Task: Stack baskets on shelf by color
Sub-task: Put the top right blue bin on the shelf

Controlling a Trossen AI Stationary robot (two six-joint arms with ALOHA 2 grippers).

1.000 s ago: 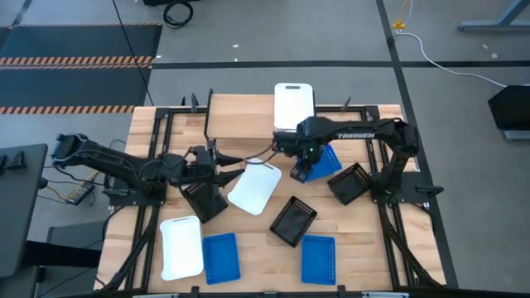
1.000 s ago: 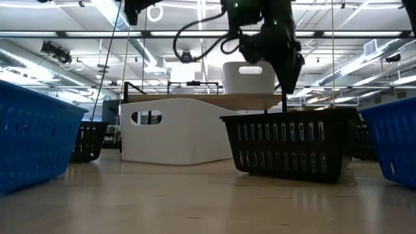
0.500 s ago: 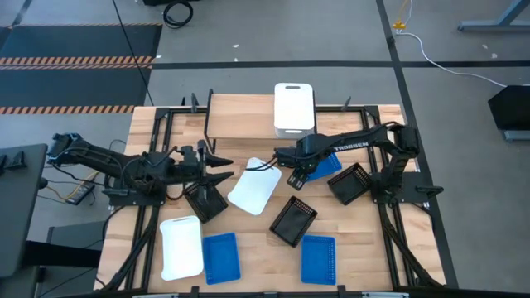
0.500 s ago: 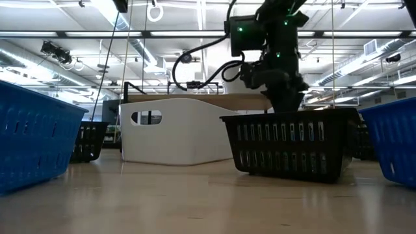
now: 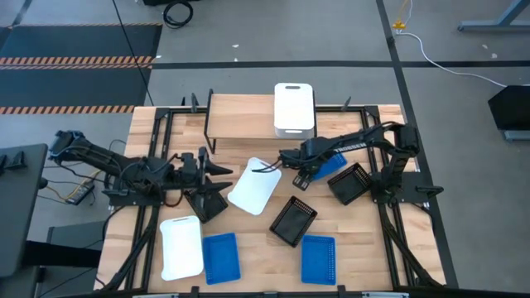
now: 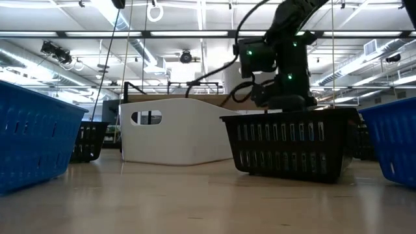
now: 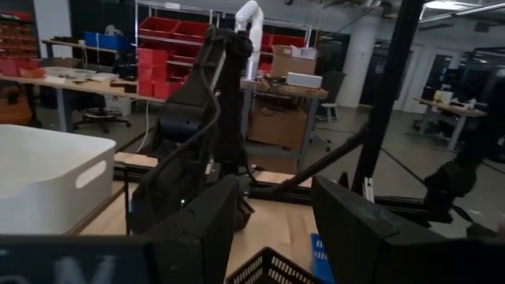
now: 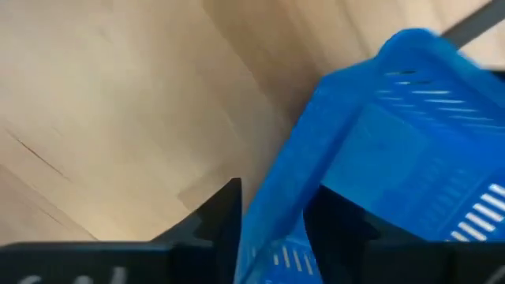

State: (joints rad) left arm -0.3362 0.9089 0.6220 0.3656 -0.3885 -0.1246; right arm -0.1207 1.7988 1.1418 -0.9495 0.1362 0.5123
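Observation:
A blue basket (image 5: 330, 162) sits on the table right of centre, and my right gripper (image 5: 301, 175) is down on its left end, closing on its rim. In the low view a black basket (image 6: 292, 143) hides those fingertips. My left gripper (image 5: 220, 170) hangs open left of centre, above another black basket (image 5: 207, 200), touching nothing. The shelf (image 5: 240, 116) stands at the far edge with one white basket (image 5: 294, 108) on its right part. A second white basket (image 5: 255, 187) lies between the two grippers. My right gripper has the blue basket's rim and side wall (image 8: 278, 207) between its two fingers (image 8: 217, 217), one finger outside and one inside the basket. The fingers come slanting down from above. The basket's bottom rests on the table.
More baskets lie on the near half: white (image 5: 181, 247), blue (image 5: 221, 257), black (image 5: 294, 220), blue (image 5: 318, 258), and a black one (image 5: 349, 182) beside the right arm's base. The shelf's left and middle parts carry nothing. Black frame rails run along the table's sides.
My right gripper has come down from beside the shelf's white basket, about shelf-top height, to the blue basket's left end, and its fingers now straddle the rim. No basket has moved.

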